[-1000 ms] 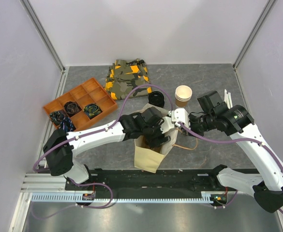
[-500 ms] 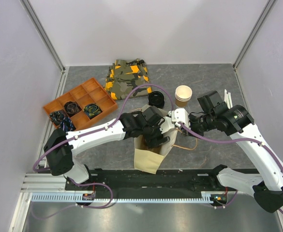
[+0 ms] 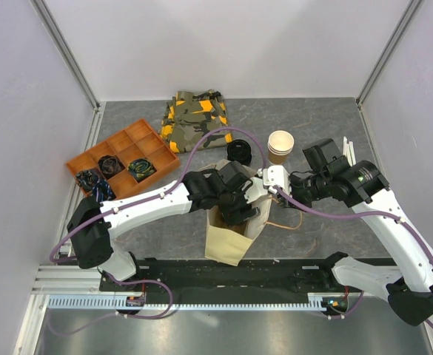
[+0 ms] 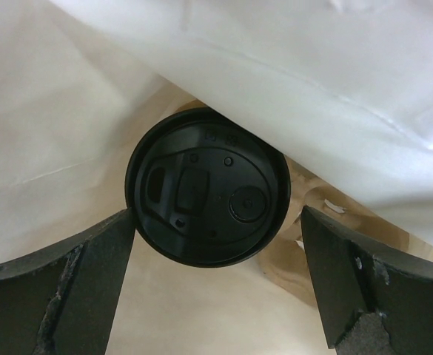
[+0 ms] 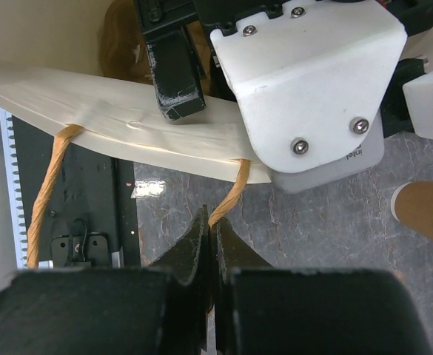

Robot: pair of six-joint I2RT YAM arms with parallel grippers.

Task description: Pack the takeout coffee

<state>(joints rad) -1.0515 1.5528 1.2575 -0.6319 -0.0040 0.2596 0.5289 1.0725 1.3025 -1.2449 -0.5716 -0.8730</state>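
We see takeout coffee (image 4: 207, 186) upright inside paper bag (image 3: 227, 240), left gripper (image 4: 217, 222) released, jaws wide beside its lid; right gripper (image 5: 210, 229) clenched on bag handle (image 5: 231, 194); we'd lift left straight up out of the bag, clear of lid

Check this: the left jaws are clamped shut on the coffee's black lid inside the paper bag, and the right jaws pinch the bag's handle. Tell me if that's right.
One thing is wrong: the left wrist view shows the left jaws wide open, one on each side of the black lid, not clamped. The rest stands: lid inside the paper bag, right jaws pinching its handle.
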